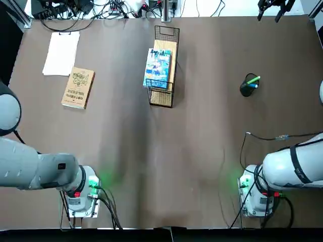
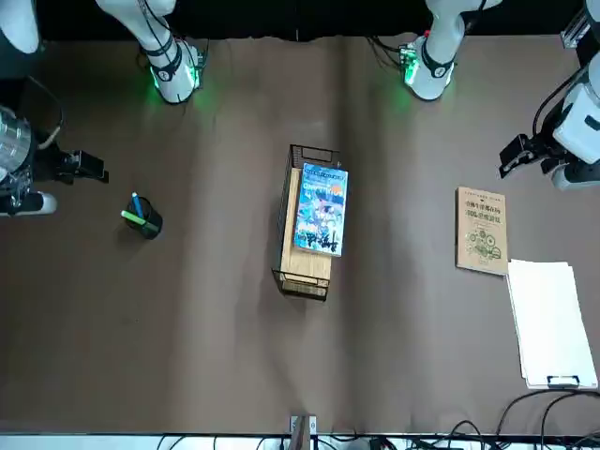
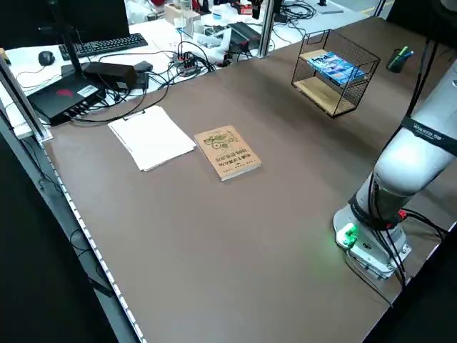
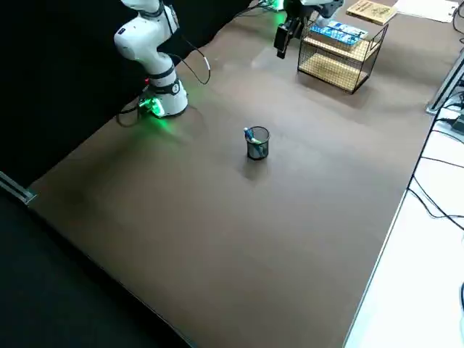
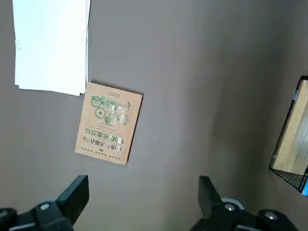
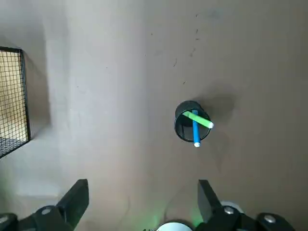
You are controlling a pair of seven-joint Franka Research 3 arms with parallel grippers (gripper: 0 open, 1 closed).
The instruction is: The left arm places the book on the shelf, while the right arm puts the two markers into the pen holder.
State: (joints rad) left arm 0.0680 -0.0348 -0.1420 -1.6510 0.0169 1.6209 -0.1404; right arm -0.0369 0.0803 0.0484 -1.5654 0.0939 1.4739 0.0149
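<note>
- The white paper sheet [image 1: 61,53] and the brown kraft-covered book [image 1: 78,87] are lying flat at the far left of the brown desk [image 1: 202,151]. They have no part in the task, so it makes sense that they are sitting well apart from everything else.
- The left arm's black claw [image 5: 143,198] is hanging high over that corner, its two fingers spread wide and gripping nothing. That reads as a pulled-back pose with its job done.
- The thin light-blue illustrated book [image 1: 158,68] is lying flat on the pale wooden board of the long black wire-mesh shelf [image 1: 164,96] at mid-desk. One long edge is overhanging the board a little, but most of the cover is sitting on the wood, so it looks stably seated.
- The small black cylindrical pen holder [image 1: 248,87] is standing upright at the right. The blue and bright green markers [image 6: 196,125] are leaning inside it, tips poking over the rim, because they are longer than the cup is deep.
- The right arm's black claw [image 6: 143,198] is hovering above the holder, fingers apart and empty. Both halves of the task appear complete.
</note>
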